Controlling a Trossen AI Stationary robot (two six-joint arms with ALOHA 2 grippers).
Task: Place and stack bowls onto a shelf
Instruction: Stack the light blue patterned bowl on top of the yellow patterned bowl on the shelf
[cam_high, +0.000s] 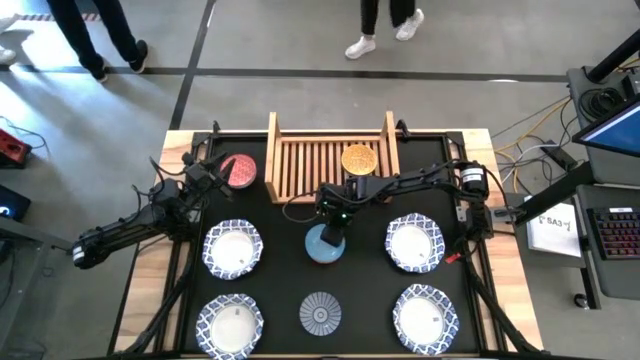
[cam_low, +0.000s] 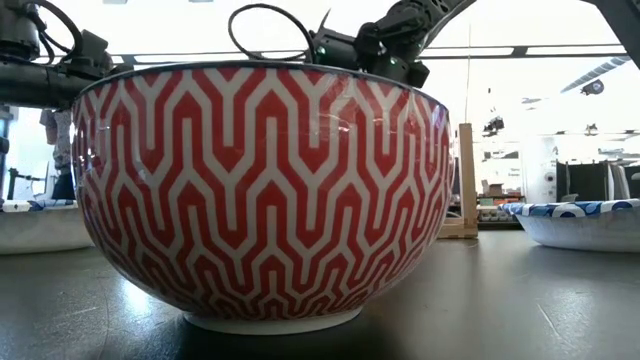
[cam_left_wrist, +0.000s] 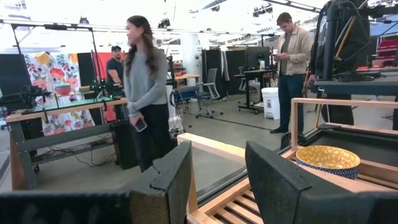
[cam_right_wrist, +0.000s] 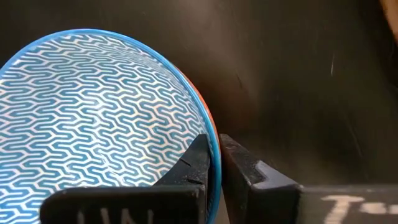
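The light wooden shelf (cam_high: 310, 160) stands at the table's far edge, with the yellow bowl (cam_high: 358, 158) on its slats at the right. The red bowl (cam_high: 239, 170) sits on the table left of the shelf. My left gripper (cam_left_wrist: 217, 186) is open beside that red bowl (cam_high: 212, 176) and touches nothing. My right gripper (cam_high: 331, 225) reaches in from the right to the light blue bowl (cam_high: 323, 245) at the table's middle and is shut on its rim. The grey-blue bowl (cam_high: 320, 313) sits near the front edge. My right gripper (cam_right_wrist: 214, 140) pinches the light blue bowl's rim (cam_right_wrist: 216, 163) on the side toward the shelf, one finger inside the bowl and one outside. The fingers come from above, pointing down. The bowl stays level; whether it is lifted off the table I cannot tell.
Four white bowls with blue patterned rims lie on the black mat: far left (cam_high: 232, 250), far right (cam_high: 413, 243), near left (cam_high: 230, 322), near right (cam_high: 425, 318). A bowl with a red zigzag wall (cam_low: 265, 190) fills the low view. People stand beyond the far edge.
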